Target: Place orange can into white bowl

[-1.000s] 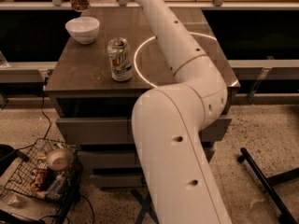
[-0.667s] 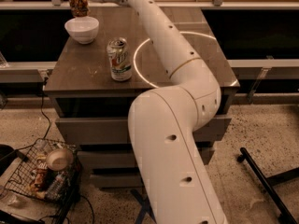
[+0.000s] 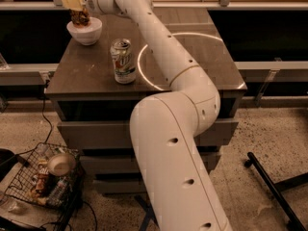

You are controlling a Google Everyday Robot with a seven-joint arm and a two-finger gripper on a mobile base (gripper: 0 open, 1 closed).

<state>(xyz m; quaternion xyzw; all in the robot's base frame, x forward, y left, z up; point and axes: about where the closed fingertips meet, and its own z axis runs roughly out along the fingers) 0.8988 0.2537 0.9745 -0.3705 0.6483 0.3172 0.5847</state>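
The white bowl [image 3: 85,32] sits at the far left of the dark table top [image 3: 192,57]. The orange can [image 3: 80,17] stands upright with its lower end inside the bowl's rim. My gripper [image 3: 73,3] is at the top left, reaching over the bowl, and it is shut on the upper part of the orange can. My white arm runs from the lower middle of the view up to the gripper.
A white and green 7UP can [image 3: 123,61] stands on the table near its front edge, next to a bright ring of light [image 3: 144,57]. A wire basket [image 3: 41,182] with a tan bowl and clutter lies on the floor at lower left. A black stand leg [image 3: 274,186] is at lower right.
My gripper has moved down with the orange can over the bowl, so the can's lower end now sits in the bowl.
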